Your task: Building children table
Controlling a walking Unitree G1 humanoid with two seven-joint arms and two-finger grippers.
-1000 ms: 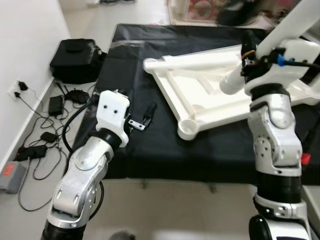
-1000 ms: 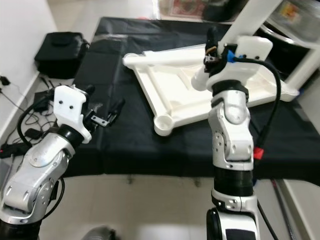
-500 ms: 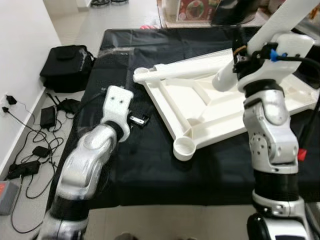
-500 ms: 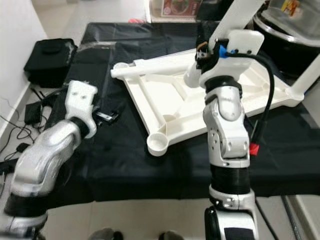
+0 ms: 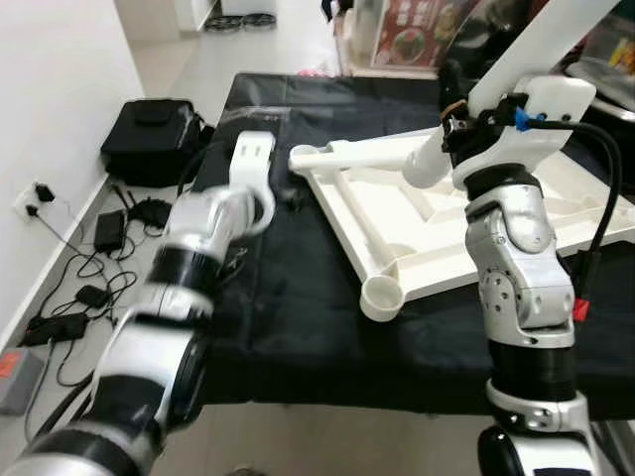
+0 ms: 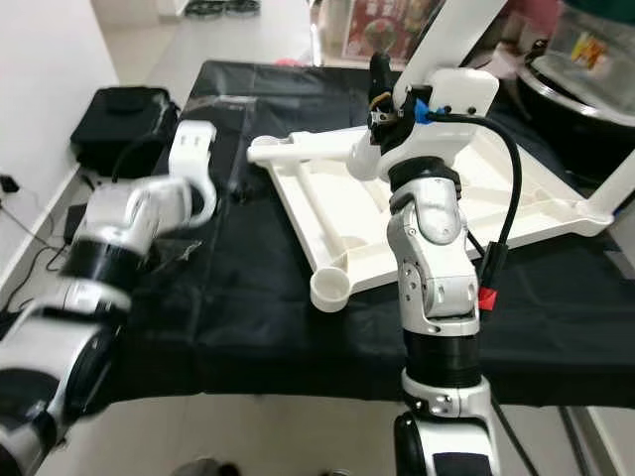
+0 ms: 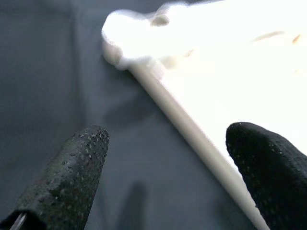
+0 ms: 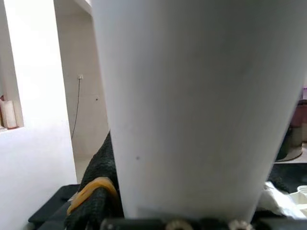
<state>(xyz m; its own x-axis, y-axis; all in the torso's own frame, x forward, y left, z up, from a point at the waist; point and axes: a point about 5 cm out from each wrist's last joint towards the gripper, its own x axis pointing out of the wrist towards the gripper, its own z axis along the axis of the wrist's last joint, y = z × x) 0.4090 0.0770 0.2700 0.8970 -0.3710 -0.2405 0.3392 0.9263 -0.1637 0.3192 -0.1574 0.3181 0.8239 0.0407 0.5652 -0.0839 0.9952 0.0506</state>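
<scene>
Black cloth covers the bench (image 5: 298, 327), and a white wall and pale floor run along the robot's left side. On the floor by the wall sit a black bag (image 5: 149, 139) and some cables (image 5: 84, 263).

On the cloth lies the white table top (image 5: 397, 233), turned upside down so its ribs face up. Round cups for the legs sit at its corners. One empty cup (image 5: 381, 297) is at the corner nearest the robot. Another corner (image 5: 303, 156) points toward the robot's left arm.

The right hand (image 5: 458, 111) is raised above the table top. It is closed around a white table leg (image 5: 531, 45), which sticks up and away at a slant. In the right wrist view the leg (image 8: 192, 105) is big and close, with the black fingers (image 8: 93, 201) pressed against it.

The left hand (image 7: 168, 158) is open and holds nothing. Its two black fingers are spread wide. They hover over the cloth, just beside the edge of the table top near that far corner. The left wrist view is blurry, so I cannot tell if a finger touches the edge.

I think the step now is getting ready to put in a leg. The left hand looks set to hold the table top steady. Next, the left hand should close on the rim so the top cannot slide. Then the right hand should tip the leg upright, line its end up over a cup, and push it straight down. If the leg goes in crooked, it may jam or push the top away.
</scene>
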